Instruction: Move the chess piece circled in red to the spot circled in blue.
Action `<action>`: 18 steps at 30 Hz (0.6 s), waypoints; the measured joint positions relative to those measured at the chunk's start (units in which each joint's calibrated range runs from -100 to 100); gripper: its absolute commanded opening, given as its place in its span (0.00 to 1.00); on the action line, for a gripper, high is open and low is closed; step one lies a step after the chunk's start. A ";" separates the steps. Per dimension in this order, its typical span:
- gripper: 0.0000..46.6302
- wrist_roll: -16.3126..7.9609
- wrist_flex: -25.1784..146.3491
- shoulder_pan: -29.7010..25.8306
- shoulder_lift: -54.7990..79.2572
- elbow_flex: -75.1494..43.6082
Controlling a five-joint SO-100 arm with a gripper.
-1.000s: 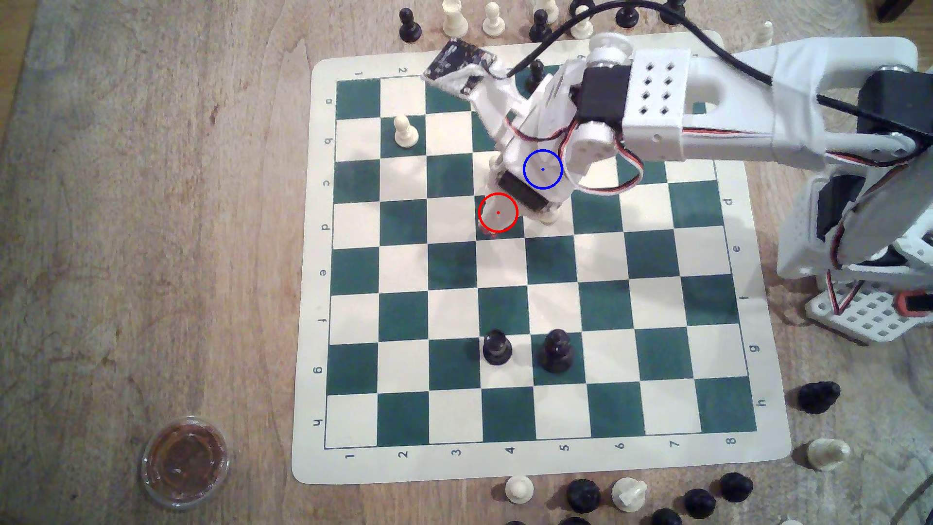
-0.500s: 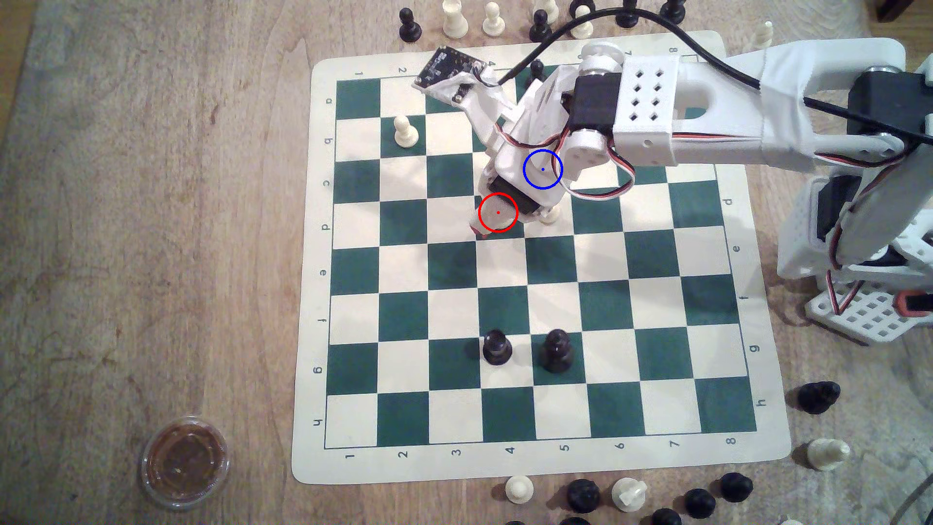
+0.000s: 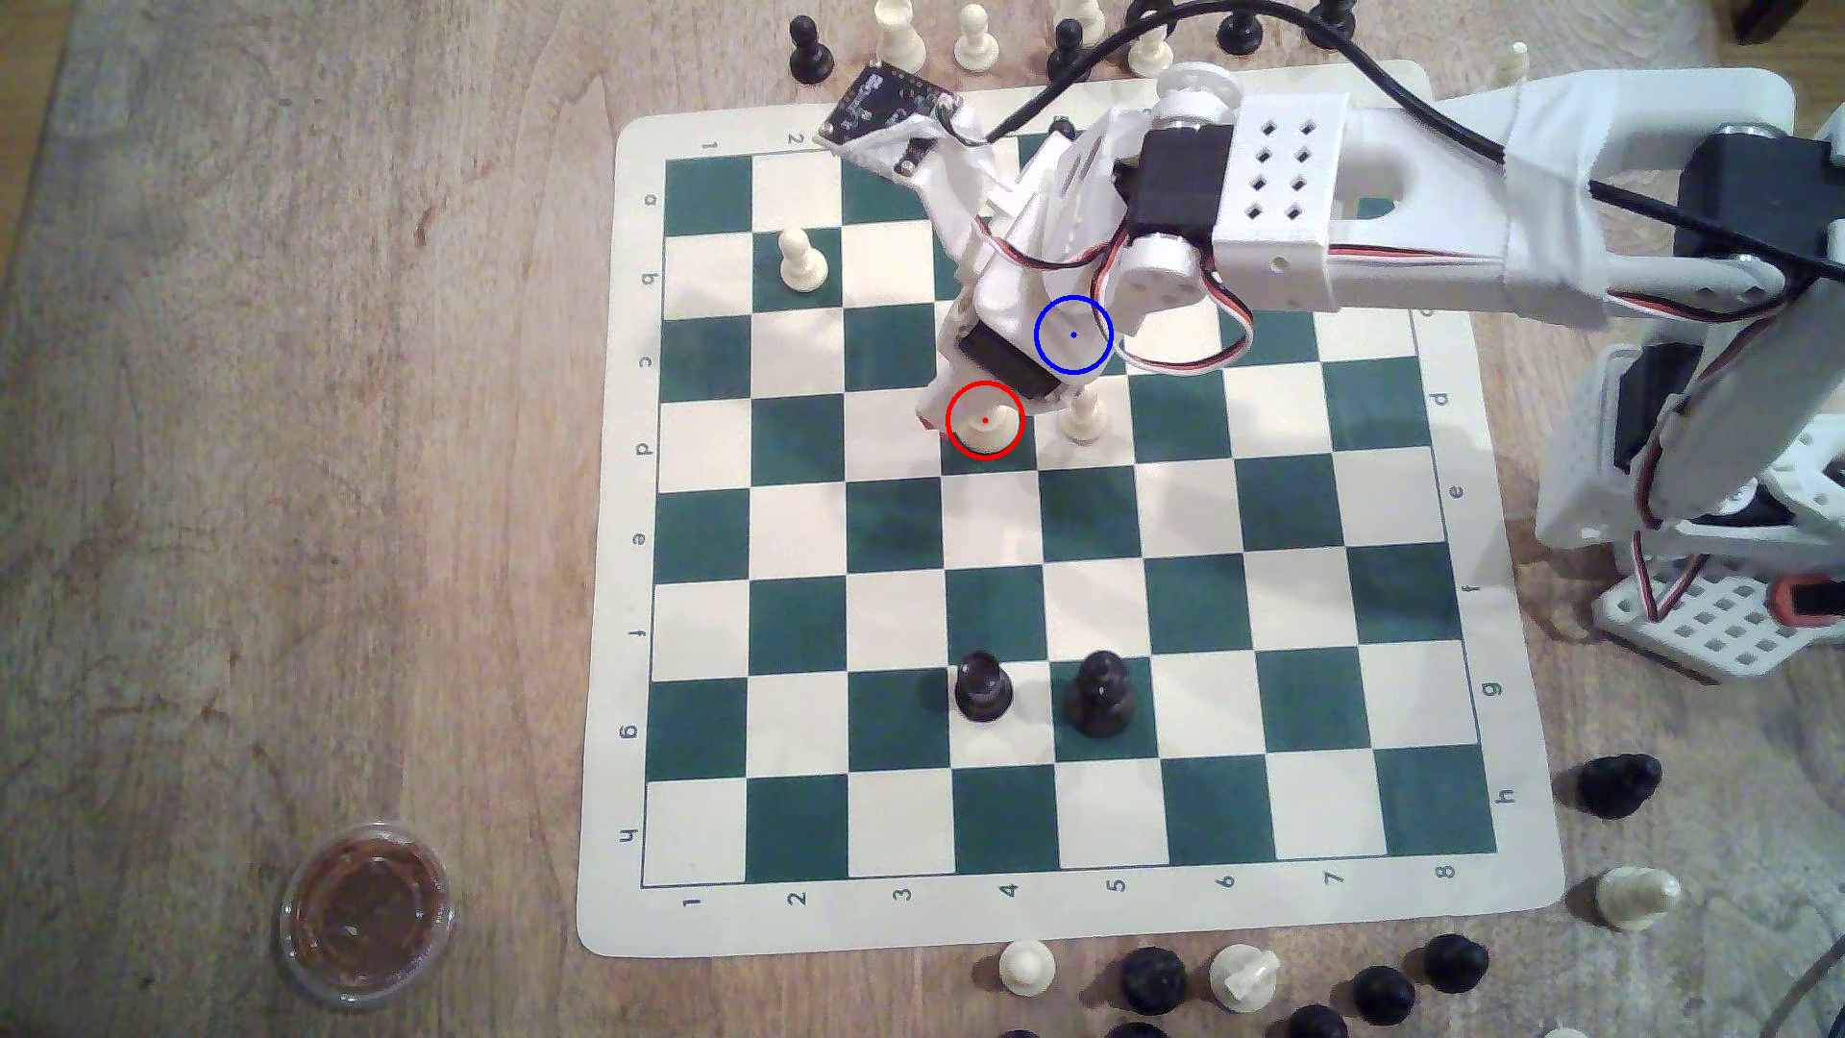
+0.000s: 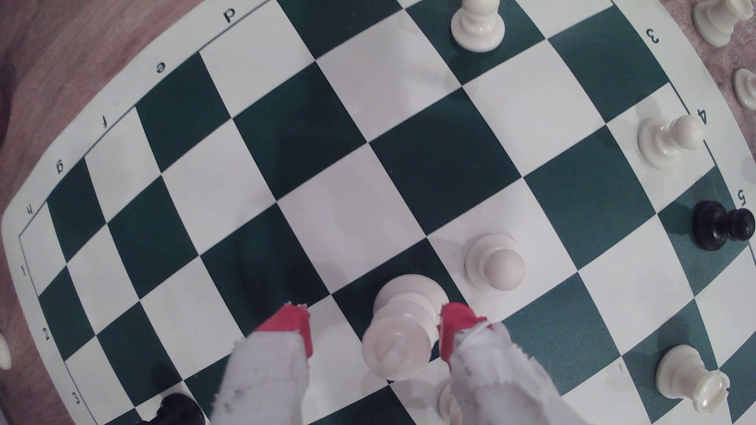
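The chess piece circled in red (image 3: 984,427) is a tall cream piece on a dark green square near the board's middle. The wrist view looks down on the chess piece (image 4: 399,339), showing its wide round base and small tip. My gripper (image 3: 970,417) hangs over it, open. In the wrist view the gripper (image 4: 372,327) straddles the piece. One red fingertip (image 4: 454,327) is right against it and the other fingertip (image 4: 292,327) stands well clear. The blue ring (image 3: 1073,334) is drawn over my wrist, which hides the spot's square.
A cream pawn (image 3: 1083,419) stands just to the exterior view's right of the piece, and another pawn (image 4: 497,265) stands on an adjoining white square. Two black pieces (image 3: 983,689) (image 3: 1098,694) stand nearer the front. Loose pieces line the board's edges. A plastic cup (image 3: 364,913) sits front left.
The gripper head has shifted slightly toward the exterior view's left. This uncovers the cream piece's base inside the red ring and more of the pawn beside it. No piece has moved.
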 measured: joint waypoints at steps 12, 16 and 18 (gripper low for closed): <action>0.30 0.39 0.00 0.00 0.00 0.63; 0.26 0.39 0.00 0.00 0.00 0.63; 0.19 0.39 -0.16 0.00 0.00 0.63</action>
